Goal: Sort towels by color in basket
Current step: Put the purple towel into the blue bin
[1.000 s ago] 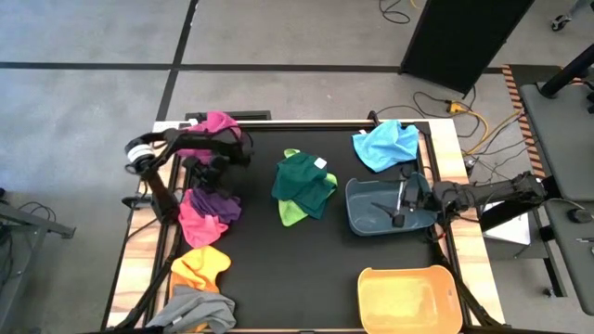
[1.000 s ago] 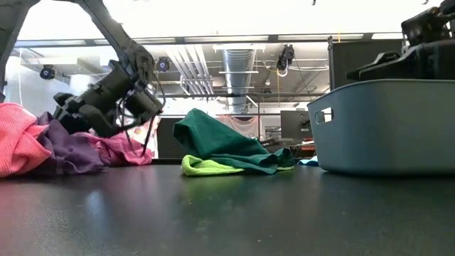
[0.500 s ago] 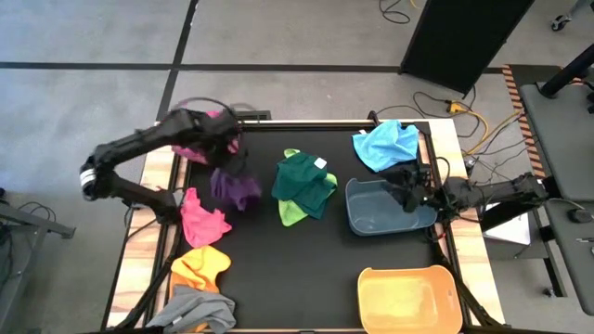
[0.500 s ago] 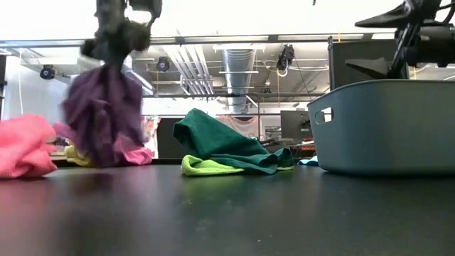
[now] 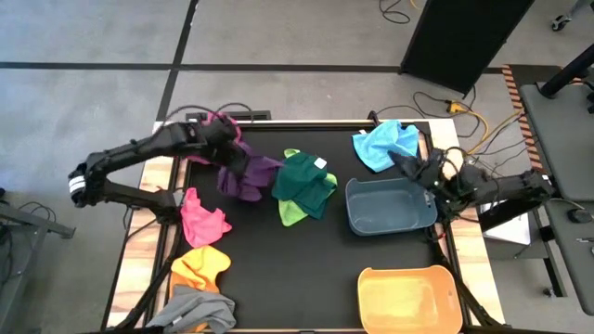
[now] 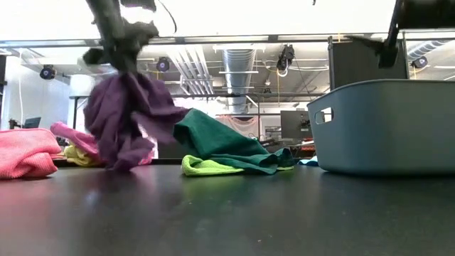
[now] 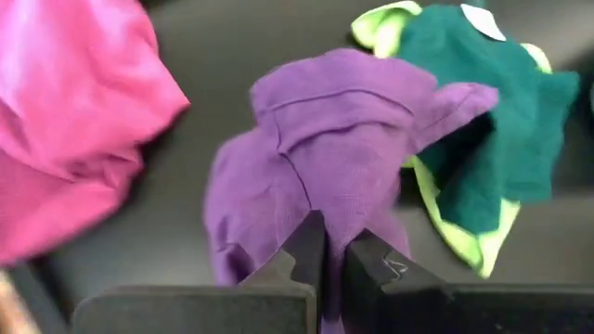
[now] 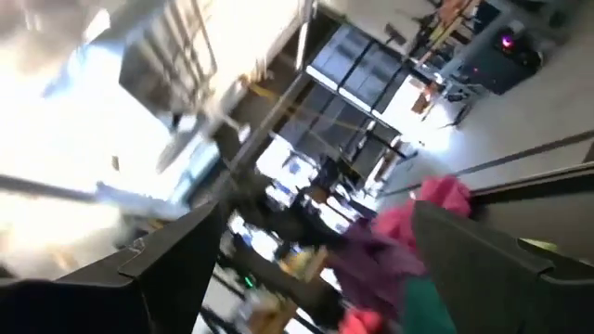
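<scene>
We have lifted the soft purple towel off the left-side pile, left gripper clenched on it; right gripper, fingers spread, hovers upper right above the grey plastic basket.

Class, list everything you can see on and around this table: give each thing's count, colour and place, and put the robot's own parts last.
Purple towel: one, hanging from the left gripper.
Dark green towel: one, table centre, over a lime towel.
Light blue towel: one, far right.
Magenta towel: one, far left.
Pink towel: one, left edge.
Orange-yellow towel: one, near left.
Grey towel: one, near-left corner.
Blue-grey basket: one, right.
Yellow basket: one, near right.
Left gripper: shut on purple.
Right gripper: open, over blue-grey basket.
</scene>
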Robot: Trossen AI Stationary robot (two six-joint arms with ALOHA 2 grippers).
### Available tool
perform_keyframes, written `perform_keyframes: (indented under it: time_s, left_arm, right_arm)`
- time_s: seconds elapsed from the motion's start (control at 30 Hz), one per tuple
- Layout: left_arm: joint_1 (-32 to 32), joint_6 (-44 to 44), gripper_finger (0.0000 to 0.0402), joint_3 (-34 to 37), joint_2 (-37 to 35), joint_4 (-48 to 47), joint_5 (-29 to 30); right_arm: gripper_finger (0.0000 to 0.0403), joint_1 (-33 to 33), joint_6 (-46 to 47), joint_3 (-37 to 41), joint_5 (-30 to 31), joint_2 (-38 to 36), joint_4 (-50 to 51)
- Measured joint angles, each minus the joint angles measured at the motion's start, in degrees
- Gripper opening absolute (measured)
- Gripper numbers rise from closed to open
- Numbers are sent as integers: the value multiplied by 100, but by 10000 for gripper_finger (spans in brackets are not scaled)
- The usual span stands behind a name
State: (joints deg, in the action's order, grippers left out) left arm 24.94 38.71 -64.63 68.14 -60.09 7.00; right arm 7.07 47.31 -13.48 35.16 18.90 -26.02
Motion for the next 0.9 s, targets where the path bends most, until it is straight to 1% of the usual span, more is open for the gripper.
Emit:
perform_keyframes:
  time_s: [0.03, 0.1, 0.13, 0.2, 0.3, 0.37, 0.5, 0.6, 0.67, 0.73, 0.77, 0.83, 0.9]
  left_arm:
    - [-41, 180, 0, 208, 29, 221, -27]
    - [-167, 348, 0, 589, 122, 596, -40]
    - [-227, 405, 0, 759, 174, 726, -50]
    - [-353, 503, 0, 1054, 277, 813, -49]
    - [-523, 576, 0, 1478, 417, 896, -12]
    - [-621, 578, 0, 1784, 474, 1164, -6]
    - [-774, 688, 0, 2346, 537, 2351, -185]
    - [-883, 712, 0, 2597, 585, 3275, -503]
    - [-958, 698, 0, 2650, 579, 3856, -720]
    - [-1023, 562, 0, 2646, 513, 4235, -965]
    - [-1048, 465, 0, 2607, 484, 4228, -1082]
    - [-1106, 239, 0, 2479, 437, 4060, -1238]
    - [-1185, -44, 0, 2348, 377, 3810, -1339]
  right_arm:
    - [343, -5, -31, -143, 214, 97, -24]
    - [343, -11, -367, -424, 800, 344, -10]
    - [343, -17, -558, -580, 977, 476, 18]
    - [343, -15, -1037, -943, 1021, 845, -1]
    - [343, -9, -1530, -1553, 917, 1573, -200]
    - [343, -11, -1808, -2026, 735, 2144, -316]
    - [343, -9, -2000, -3059, 452, 3341, -310]
    - [343, -11, -2332, -3766, -249, 4128, -93]
    - [343, -5, -2433, -4243, -182, 4584, 652]
    - [343, -7, -2278, -4841, 119, 4895, 1740]
    - [343, -23, -2212, -5155, 249, 5020, 2296]
    - [342, -44, -2131, -5703, 316, 5272, 3447]
    - [342, -42, -2107, -6158, 200, 5591, 4296]
